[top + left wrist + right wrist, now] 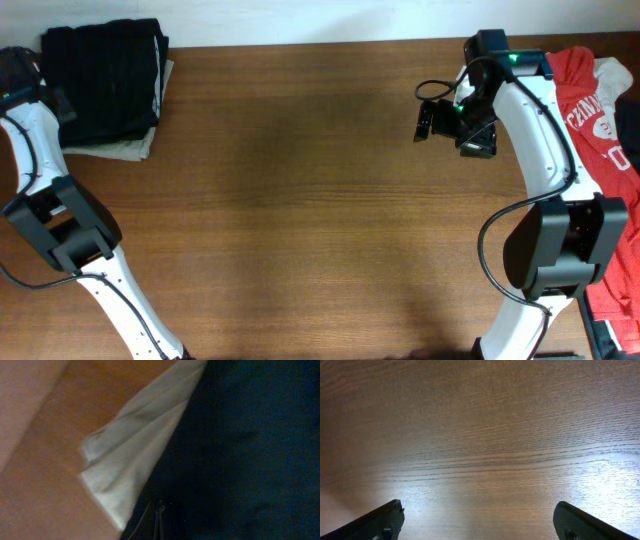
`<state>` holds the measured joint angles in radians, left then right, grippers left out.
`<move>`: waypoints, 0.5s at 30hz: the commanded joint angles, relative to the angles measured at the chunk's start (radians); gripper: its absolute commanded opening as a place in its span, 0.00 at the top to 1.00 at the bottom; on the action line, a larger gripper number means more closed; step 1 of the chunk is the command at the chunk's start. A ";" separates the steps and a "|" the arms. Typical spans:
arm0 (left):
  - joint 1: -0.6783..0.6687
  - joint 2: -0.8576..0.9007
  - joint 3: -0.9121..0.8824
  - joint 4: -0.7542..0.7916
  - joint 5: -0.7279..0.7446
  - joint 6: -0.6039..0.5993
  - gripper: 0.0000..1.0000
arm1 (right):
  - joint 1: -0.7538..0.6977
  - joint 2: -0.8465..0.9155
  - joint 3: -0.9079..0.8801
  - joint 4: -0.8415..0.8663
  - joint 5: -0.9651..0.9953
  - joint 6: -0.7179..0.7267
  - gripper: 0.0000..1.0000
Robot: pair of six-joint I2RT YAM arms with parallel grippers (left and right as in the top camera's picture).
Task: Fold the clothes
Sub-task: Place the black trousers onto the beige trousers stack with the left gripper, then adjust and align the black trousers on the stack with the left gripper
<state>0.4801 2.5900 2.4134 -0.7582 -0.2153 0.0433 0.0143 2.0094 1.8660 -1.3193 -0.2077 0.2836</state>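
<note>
A folded black garment [105,70] lies on a folded beige garment [135,148] at the table's back left corner. My left gripper [60,103] is moving at the left edge of this stack. In the left wrist view the black cloth [240,445] fills the right side and the beige cloth [132,455] sticks out beneath it. The dark fingers [160,520] are pressed together and show nothing between them. A pile of unfolded red and white shirts [595,110] lies at the right edge. My right gripper [430,120] [479,506] is open and empty over bare wood, left of that pile.
The brown wooden table [300,200] spans the view. The right arm's base and links [560,240] stand in front of the red pile. The left arm [60,225] runs along the left edge.
</note>
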 commanded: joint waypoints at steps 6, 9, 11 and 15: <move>-0.003 0.032 0.005 0.014 0.143 -0.028 0.99 | -0.002 -0.004 0.002 0.000 0.009 -0.005 0.01; 0.009 0.095 0.005 -0.002 0.082 -0.028 0.99 | -0.002 -0.004 0.002 0.000 0.009 -0.005 0.02; 0.027 0.097 0.008 -0.007 0.007 -0.028 0.99 | -0.002 -0.004 0.002 0.000 0.009 -0.005 0.01; 0.040 0.046 0.024 -0.032 0.009 -0.029 0.99 | -0.002 -0.004 0.002 0.000 0.009 -0.005 0.01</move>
<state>0.4885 2.6759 2.4268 -0.7708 -0.1474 0.0250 0.0143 2.0094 1.8660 -1.3193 -0.2077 0.2832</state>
